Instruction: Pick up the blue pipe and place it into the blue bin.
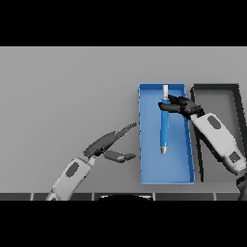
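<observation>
Left hand: my left hand [107, 144] hovers over the bare grey table [62, 96], just beside the left wall of the blue bin; its fingers are straight and spread from the thumb, and it holds nothing.

Blue bin: the blue bin [143, 144] sits toward the table's right side, its long sides running from the near edge toward the far edge, with open floor showing along both sides of the pipe.

Blue pipe: the blue pipe [164, 130] lies lengthwise inside the bin, nearer the bin's far wall than its near wall, a pale tip at the far end and a grey cap at the near end. Whether it rests on the bin floor or hangs just above it, I cannot tell.

Right hand: my right hand [179, 105] reaches in across the bin's right wall, fingers curled round the pipe's upper part, just below the pale tip.

Handling: I judge the pipe rigid, light and smooth-sided, so it may slip or roll; a hold near the middle would balance it better than mine close to one end.

Dark bin: a dark bin [214, 88] stands just beside the blue one, at the table's right edge, under my right forearm.

Progress: the pipe is within the bin's walls; by my reading only letting go remains.
</observation>
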Available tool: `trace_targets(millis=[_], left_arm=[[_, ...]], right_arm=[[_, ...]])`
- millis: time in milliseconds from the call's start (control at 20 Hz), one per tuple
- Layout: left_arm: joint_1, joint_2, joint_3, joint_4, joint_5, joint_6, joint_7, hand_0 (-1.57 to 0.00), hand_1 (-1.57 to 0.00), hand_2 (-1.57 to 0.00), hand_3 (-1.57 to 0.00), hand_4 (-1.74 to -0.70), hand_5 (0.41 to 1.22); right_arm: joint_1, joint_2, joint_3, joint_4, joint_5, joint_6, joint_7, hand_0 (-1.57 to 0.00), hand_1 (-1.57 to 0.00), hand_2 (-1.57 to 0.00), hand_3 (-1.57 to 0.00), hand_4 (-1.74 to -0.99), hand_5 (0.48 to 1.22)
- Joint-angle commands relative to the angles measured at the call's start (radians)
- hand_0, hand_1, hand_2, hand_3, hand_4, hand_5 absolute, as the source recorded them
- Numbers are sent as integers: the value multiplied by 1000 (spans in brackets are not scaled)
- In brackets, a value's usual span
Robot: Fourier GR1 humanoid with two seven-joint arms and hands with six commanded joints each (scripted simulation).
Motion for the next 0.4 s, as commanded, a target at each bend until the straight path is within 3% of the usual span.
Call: trace_targets(millis=[0, 350], left_arm=[[12, 6, -5, -11, 1, -3, -11, 1, 1, 1, 1, -883, 474], [33, 33, 3, -21, 6, -12, -25, 1, 1, 1, 1, -885, 480]], right_arm=[[9, -5, -2, -1, -5, 2, -1, -154, -75, -33, -10, -1160, 800], [10, -1, -1, -25, -12, -4, -1, -212, -100, -24, -5, -1152, 798]])
